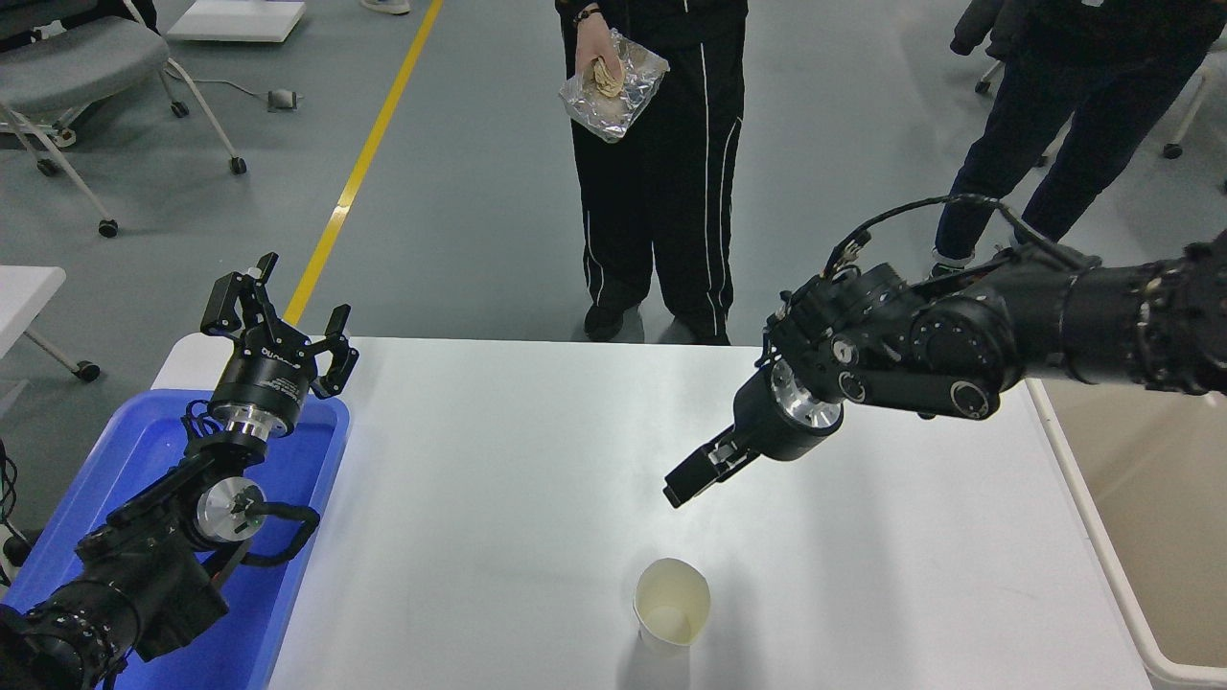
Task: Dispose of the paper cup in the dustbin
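1. Grey flooring with a yellow line (pixel 359 172) is seen beyond the white worktop (pixel 537 431), where two people in dark clothes stand; a foil packet (pixel 613 86) is held in one person's hand (pixel 599 53).
2. The paper cup (pixel 671 606) is found upright and open-mouthed on the worktop near its front edge, touched by nothing.
3. The right gripper (pixel 682 487) is held above the worktop, beyond the cup and apart from it, angled down toward it; its fingers appear pressed together.
4. The dustbin (pixel 1093 537) is placed against the worktop's right edge.
5. The left gripper (pixel 278 307) is parked over a blue tray (pixel 316 498) at the lower left, fingers spread.
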Tool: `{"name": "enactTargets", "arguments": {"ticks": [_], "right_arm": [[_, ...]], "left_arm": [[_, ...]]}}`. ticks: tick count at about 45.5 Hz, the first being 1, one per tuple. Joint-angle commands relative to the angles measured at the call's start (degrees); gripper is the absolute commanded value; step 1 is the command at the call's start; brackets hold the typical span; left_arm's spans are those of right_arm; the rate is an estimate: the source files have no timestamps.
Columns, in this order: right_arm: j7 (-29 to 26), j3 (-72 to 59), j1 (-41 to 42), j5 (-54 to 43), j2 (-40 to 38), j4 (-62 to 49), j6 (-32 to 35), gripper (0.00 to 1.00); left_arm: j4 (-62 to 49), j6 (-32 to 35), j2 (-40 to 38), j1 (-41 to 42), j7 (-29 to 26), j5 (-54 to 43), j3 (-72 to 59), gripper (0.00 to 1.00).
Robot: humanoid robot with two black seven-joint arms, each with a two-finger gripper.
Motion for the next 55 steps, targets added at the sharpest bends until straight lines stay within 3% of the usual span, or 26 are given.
{"name": "enactTargets", "arguments": {"ticks": [1,26,32,36,38,42,55], "right_arm": [[0.0,-0.05,-4.7,-0.65,1.46,-2.08,-0.06,0.99],[0.09,0.83,-11.03,-0.39,2.52,-8.24,-0.76,0.96],[0.44,0.65,-12.0,-0.74,2.61,-9.29,-0.85,0.82],[0.52,0.65,-12.0,-0.91,2.78,-9.64,-0.76,0.64],[0.61,0.57,-12.0,-1.44,2.78,-9.91,-0.76,0.48],[1.05,0.48,-11.56,-4.51,2.61,-9.99,-0.5,0.0],[1.4,0.92,-11.39,-5.4,2.17,-11.14,-0.41,0.0]], "left_arm": [[-0.03,0.0,0.0,0.0,0.0,0.0,0.0,1.0],[0.06,0.0,0.0,0.0,0.0,0.0,0.0,1.0],[0.06,0.0,0.0,0.0,0.0,0.0,0.0,1.0],[0.06,0.0,0.0,0.0,0.0,0.0,0.0,1.0],[-0.03,0.0,0.0,0.0,0.0,0.0,0.0,1.0],[0.06,0.0,0.0,0.0,0.0,0.0,0.0,1.0],[-0.03,0.0,0.0,0.0,0.0,0.0,0.0,1.0]]}}
